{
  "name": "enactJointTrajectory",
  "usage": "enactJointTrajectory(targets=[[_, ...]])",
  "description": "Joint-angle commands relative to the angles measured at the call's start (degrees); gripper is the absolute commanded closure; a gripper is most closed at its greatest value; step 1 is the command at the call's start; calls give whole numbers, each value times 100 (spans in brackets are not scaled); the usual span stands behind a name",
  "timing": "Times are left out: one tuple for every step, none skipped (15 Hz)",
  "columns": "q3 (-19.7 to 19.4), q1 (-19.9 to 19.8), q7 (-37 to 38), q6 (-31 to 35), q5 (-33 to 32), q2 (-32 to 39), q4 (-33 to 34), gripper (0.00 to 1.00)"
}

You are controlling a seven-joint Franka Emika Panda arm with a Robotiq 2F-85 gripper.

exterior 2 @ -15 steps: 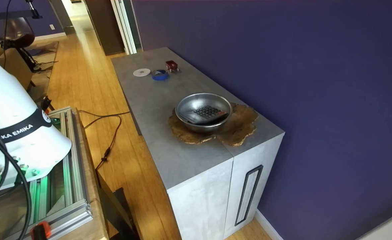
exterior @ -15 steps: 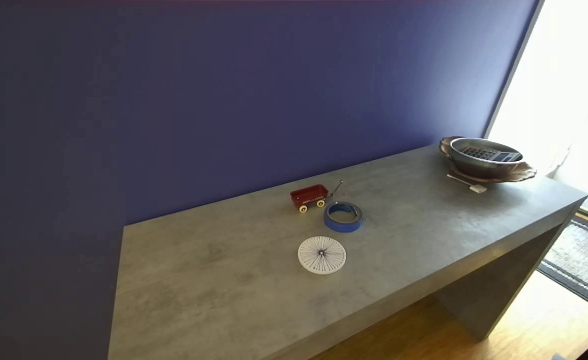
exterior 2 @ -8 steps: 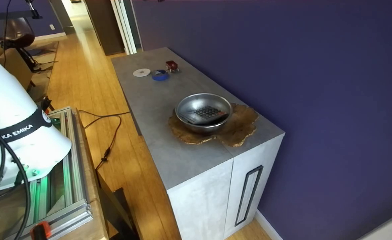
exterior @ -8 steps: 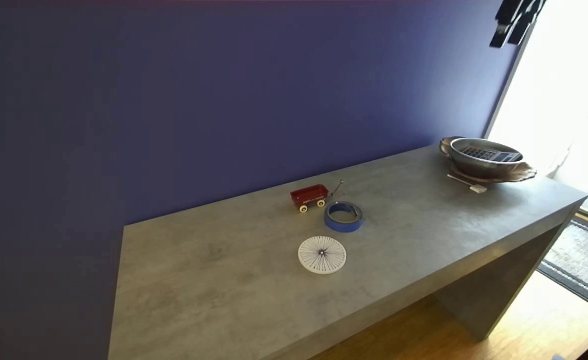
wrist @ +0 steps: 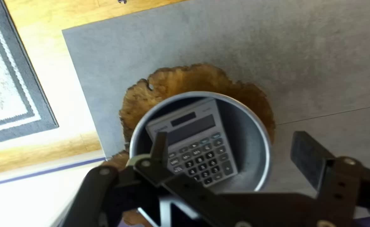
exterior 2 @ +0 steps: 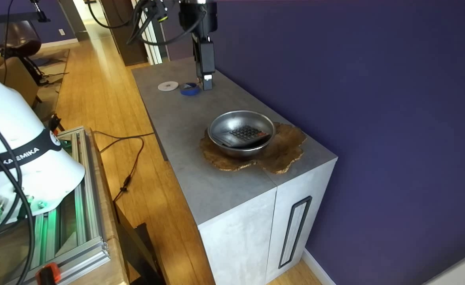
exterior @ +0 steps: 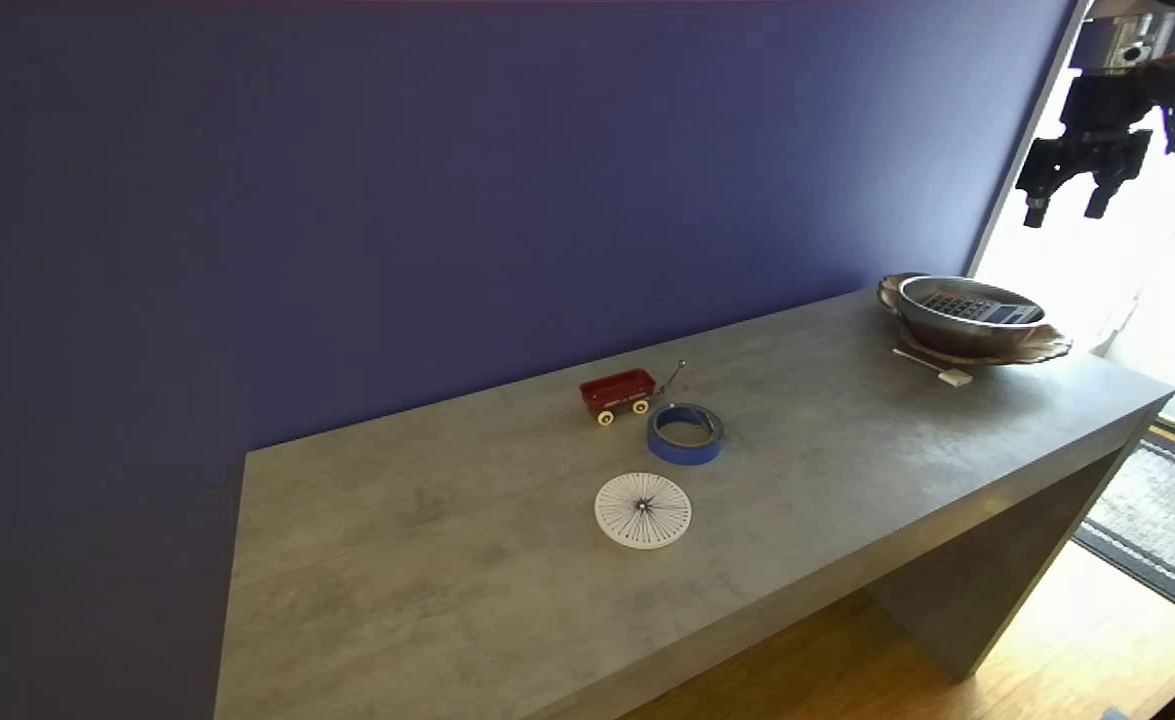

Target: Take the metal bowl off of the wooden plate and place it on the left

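Observation:
The metal bowl (exterior: 950, 329) is shiny and round. It sits upright on the brown wooden plate (exterior: 1045, 345) at the far right end of the table, and it also shows in an exterior view (exterior 2: 219, 127). The plate's wavy rim (exterior 2: 287, 148) sticks out around the bowl. My gripper (exterior: 1066, 216) is open and empty, held in the air above the bowl and touching nothing. In the wrist view my fingers (wrist: 235, 151) are wide apart: one lies over the bowl (wrist: 251, 151), the other beyond its rim over the table. The plate (wrist: 200, 77) is partly hidden under the bowl.
A calculator (wrist: 200, 148) lies tilted inside the bowl. A small pale brush-like thing (exterior: 954, 377) lies beside the plate. A red toy wagon (exterior: 618, 392), a blue tape roll (exterior: 685, 450) and a white disc (exterior: 644, 511) sit mid-table. A purple wall (exterior: 547, 200) stands behind.
My gripper was out of view one second ago. It has come down into both exterior views and now hangs lower, nearer the bowl. The bowl and plate have not moved.

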Motion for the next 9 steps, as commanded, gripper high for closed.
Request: enactJointTrajectory(targets=[[-146, -46, -60, 27, -5, 31, -37, 0], [-192, -75, -79, 35, -1, 38, -57, 0], [-189, -71, -77, 36, 4, 37, -58, 0], [-166, -54, -65, 36, 8, 37, -58, 0], [-194, -41, -217, -56, 23, 106, 40, 0], [-312, -63, -752, -172, -31, 304, 200, 0], [-497, -117, -1398, -252, -30, 560, 379, 0], [-797, 91, -1775, -208, 4, 738, 482, 0], [-1077, 247, -2210, -232, 77, 928, 637, 0]])
